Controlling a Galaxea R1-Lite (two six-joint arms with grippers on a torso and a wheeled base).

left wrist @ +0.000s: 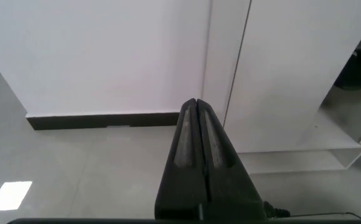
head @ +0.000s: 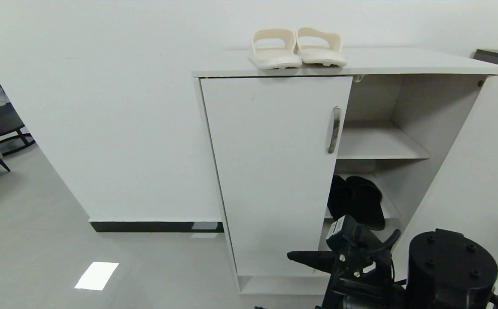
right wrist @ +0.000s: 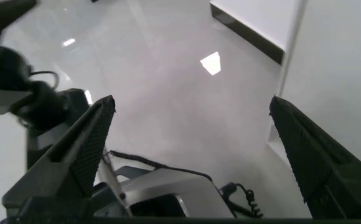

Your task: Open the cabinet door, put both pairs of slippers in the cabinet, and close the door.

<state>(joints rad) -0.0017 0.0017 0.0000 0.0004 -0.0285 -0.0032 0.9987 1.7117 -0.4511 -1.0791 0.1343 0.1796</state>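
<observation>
Cream-coloured rubber slippers [head: 297,48], the open-toed pair, sit in the upper centre of the head view on the flat top of the white laminate cabinet [head: 403,60]. They lie side by side and touching, with their long axes running front to back. They rest right above the closed left door [head: 274,171] and its metal bar handle [head: 334,129]. Just right of that handle the compartment stands exposed, its white right door [head: 485,171] swung out to the right edge of the frame. The upper shelf [head: 378,143] is bare, and the black fabric slippers [head: 360,199] are already on the shelf below, centre-right. The robot's black arm [head: 352,249] is down at the lower right, so the cream pair lies well above it and further in, a long way up.

Over to the left wrist view: the left gripper [left wrist: 196,102] is clenched with nothing in it, its two long pads pressed flat together. It points at the seam between the wall and the closed door, over grey floor tiles [left wrist: 93,168].

Now the right wrist view: the right gripper [right wrist: 190,124] is released. Its ribbed black fingers [right wrist: 87,149] are spread wide over the floor, with the cabinet's white side close by.

My call is that the spread right claw suits this better, being ready to close. It must climb to the cabinet top and meet the pair across its short width.
</observation>
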